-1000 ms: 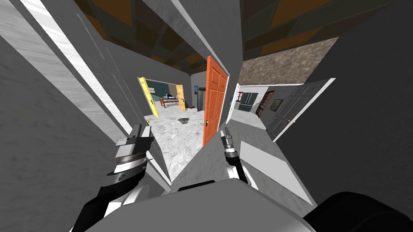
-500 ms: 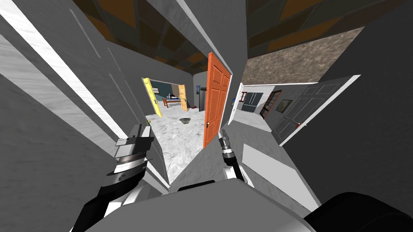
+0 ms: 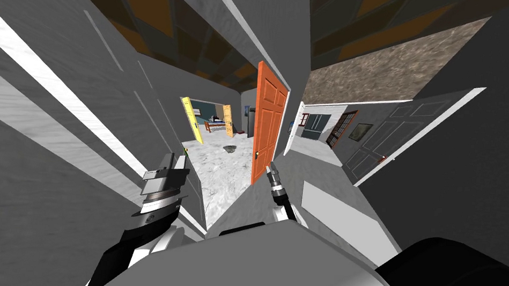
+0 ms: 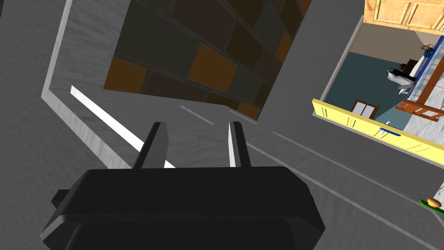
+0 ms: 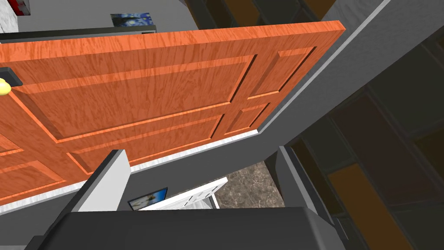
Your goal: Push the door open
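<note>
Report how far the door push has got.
Done: the orange door stands partly open, with pale floor showing past it. In hand: the right gripper, fingers open, points at the door's face near the knob; contact is unclear. Remaining: pushing it wider. The left gripper hangs open, idle.

The orange door (image 3: 268, 129), wood-grained with raised panels, stands upright and partly open straight ahead. Its far right edge meets a grey wall's end, and a small yellow knob (image 3: 256, 155) sits by its near left edge.
</note>
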Controlling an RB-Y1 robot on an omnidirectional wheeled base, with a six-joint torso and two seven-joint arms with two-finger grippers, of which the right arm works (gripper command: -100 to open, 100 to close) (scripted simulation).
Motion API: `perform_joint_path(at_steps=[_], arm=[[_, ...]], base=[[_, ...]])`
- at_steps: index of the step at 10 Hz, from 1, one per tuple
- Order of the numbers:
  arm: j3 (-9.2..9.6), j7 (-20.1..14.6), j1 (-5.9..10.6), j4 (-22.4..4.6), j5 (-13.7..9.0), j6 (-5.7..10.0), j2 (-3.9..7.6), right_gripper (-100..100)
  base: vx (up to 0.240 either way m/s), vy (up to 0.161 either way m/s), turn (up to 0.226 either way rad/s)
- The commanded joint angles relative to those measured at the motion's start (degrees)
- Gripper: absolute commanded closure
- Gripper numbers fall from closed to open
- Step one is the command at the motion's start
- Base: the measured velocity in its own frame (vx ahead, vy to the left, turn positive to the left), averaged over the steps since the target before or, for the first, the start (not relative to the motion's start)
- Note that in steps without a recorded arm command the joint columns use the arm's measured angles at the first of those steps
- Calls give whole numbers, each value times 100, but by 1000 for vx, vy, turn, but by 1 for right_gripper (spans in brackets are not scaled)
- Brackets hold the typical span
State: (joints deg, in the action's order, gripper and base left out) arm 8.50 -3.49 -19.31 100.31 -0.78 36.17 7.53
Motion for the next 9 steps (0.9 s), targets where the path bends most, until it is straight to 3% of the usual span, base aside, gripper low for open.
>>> perform_joint_path(at_steps=[1,9], arm=[[64,-17,87,-196,-37,16,39,-100],[423,-85,458,-1251,-202,212,203,-100]], base=[[77,-89,87],[85,-93,100]])
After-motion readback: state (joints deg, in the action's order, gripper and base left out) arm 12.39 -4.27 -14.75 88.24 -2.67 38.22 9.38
